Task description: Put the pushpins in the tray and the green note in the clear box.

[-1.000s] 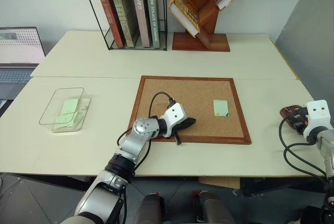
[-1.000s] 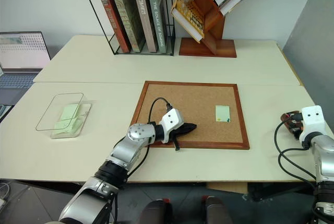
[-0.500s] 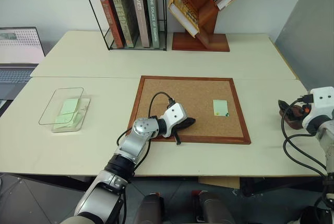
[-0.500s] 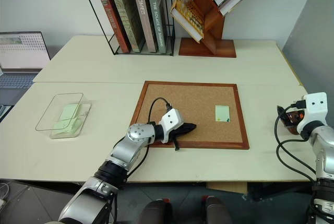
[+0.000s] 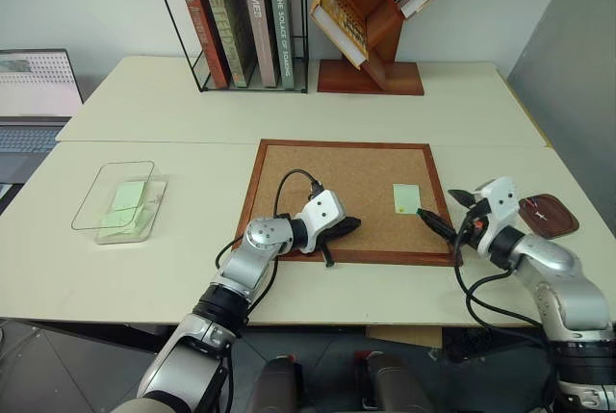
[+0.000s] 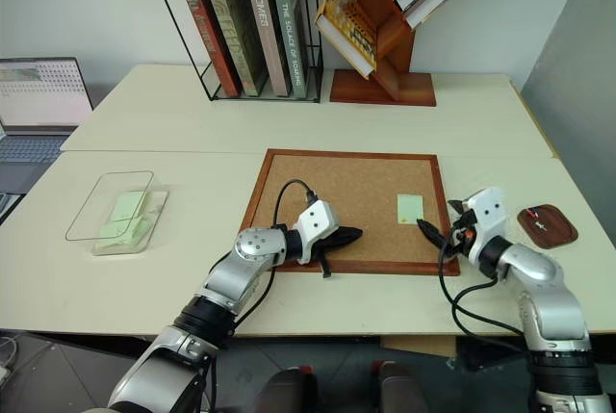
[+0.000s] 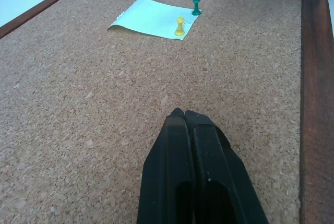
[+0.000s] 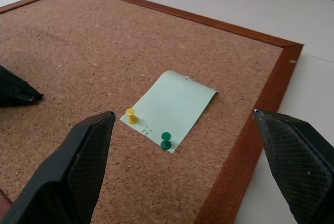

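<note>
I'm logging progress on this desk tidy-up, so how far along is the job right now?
Done: the tray already holds at least one pin, and the clear box holds green paper. In hand: the open right gripper is at the cork board's right edge, facing the green note. The left gripper rests shut on the board. Left: the note is still fixed by a yellow pushpin and a green pushpin.

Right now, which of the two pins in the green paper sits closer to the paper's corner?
The green pushpin. It sits right by a corner of the green note, while the yellow pushpin stands further along the same edge.
</note>
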Robot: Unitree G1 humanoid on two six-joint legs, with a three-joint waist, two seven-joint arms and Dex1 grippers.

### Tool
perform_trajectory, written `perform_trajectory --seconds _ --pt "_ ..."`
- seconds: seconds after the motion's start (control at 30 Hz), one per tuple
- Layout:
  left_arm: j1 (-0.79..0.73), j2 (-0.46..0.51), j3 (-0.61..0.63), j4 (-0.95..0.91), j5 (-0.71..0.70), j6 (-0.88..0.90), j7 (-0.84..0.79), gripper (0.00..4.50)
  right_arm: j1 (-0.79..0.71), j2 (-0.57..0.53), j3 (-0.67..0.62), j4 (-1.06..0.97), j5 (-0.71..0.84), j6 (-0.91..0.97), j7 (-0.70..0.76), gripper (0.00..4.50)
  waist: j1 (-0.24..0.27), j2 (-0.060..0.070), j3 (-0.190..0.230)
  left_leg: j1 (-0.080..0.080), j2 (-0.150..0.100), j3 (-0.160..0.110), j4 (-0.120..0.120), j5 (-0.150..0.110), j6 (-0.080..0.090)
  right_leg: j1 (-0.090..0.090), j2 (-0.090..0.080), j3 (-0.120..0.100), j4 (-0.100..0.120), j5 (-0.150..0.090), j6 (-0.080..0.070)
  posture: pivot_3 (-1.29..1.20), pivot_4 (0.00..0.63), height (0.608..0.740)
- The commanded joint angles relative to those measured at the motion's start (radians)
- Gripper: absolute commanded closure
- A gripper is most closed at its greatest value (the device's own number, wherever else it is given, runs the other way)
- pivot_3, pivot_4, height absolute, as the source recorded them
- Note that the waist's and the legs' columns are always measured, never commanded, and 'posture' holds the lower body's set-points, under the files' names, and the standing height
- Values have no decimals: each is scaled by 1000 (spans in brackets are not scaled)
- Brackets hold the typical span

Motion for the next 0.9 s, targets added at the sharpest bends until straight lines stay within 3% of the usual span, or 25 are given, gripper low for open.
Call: perform_trajectory --seconds 0.03,0.13,0.27,0.6,0.9 --pt "11 6 -17 14 28 17 -1 4500 -44 19 27 44 -31 -51 -3 27 0 0 0 0 0 0 0 0 0 0 0 0 0 0 0 0 150 740" --pt "11 7 -18 13 28 18 -1 4500 -58 25 48 86 -58 -79 0 27 0 0 0 0 0 0 0 0 0 0 1 0 0 0 0 0 150 740" --pt "13 8 -18 10 28 19 -1 4500 -79 33 67 145 -86 -122 -1 596 0 0 0 0 0 0 0 0 0 0 1 0 0 0 0 0 150 740" --pt "19 11 -21 2 29 20 -3 4500 -84 41 83 181 -109 -166 6 2850 0 0 0 0 0 0 0 0 0 0 1 0 0 0 0 0 150 740" --pt "18 15 -22 4 31 19 -5 4500 -72 35 92 153 -114 -187 24 4456 0 0 0 0 1 0 0 0 0 0 1 0 0 0 0 0 150 740"
